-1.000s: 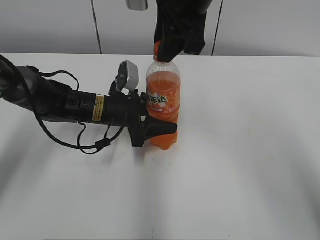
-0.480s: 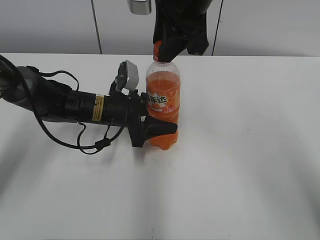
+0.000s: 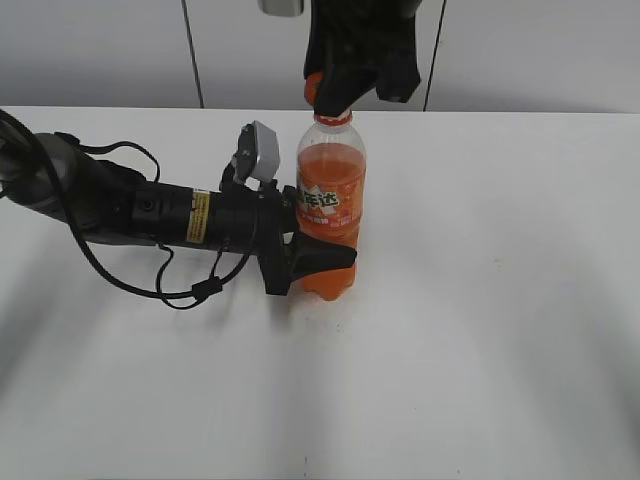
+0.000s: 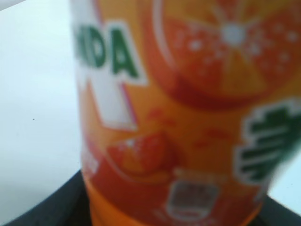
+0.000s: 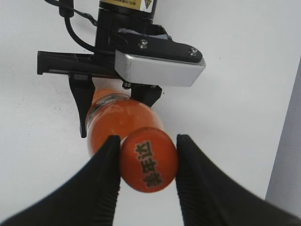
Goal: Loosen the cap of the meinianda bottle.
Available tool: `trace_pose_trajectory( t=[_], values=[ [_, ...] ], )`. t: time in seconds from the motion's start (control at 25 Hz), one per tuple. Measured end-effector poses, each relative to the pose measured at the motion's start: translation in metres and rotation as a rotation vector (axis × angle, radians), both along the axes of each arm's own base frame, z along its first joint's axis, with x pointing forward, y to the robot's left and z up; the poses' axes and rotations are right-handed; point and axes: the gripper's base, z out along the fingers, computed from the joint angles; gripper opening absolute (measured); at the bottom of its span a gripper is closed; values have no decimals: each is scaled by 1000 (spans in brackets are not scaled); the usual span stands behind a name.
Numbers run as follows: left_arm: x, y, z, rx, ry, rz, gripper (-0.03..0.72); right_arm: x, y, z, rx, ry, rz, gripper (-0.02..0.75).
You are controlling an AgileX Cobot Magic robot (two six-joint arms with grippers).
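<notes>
The cap (image 5: 148,159) sits pinched between my right gripper's (image 5: 147,175) 2 fingers, lifted just above the neck of the meinianda bottle (image 3: 329,215), which stands on the table (image 3: 480,300) clamped low by my left gripper (image 3: 312,262).

Clear bottle (image 3: 329,215) filled with orange soda, orange label with white and green lettering and an orange-slice picture. Orange cap (image 5: 148,159) with dark characters on top. Black arm (image 3: 120,210) with a yellow sticker. White table (image 3: 480,330), grey wall.

Bottle (image 3: 330,215) upright on table (image 3: 480,300), cap (image 3: 316,92) above.
</notes>
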Motion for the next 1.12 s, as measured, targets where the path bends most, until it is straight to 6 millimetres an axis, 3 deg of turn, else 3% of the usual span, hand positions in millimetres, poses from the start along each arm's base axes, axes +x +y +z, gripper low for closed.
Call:
trace_pose_trajectory(
  t=[0.36,0.6,0.84,1.12],
  values=[
    [0,0,0,0,0,0,408,-2,-1,5,17,6,-33,272],
    [0,0,0,0,0,0,408,-10,-7,24,79,34,-178,272],
    [0,0,0,0,0,0,408,-11,-18,35,104,58,-451,272],
    [0,0,0,0,0,0,408,8,-46,35,146,94,-863,272]
  ],
)
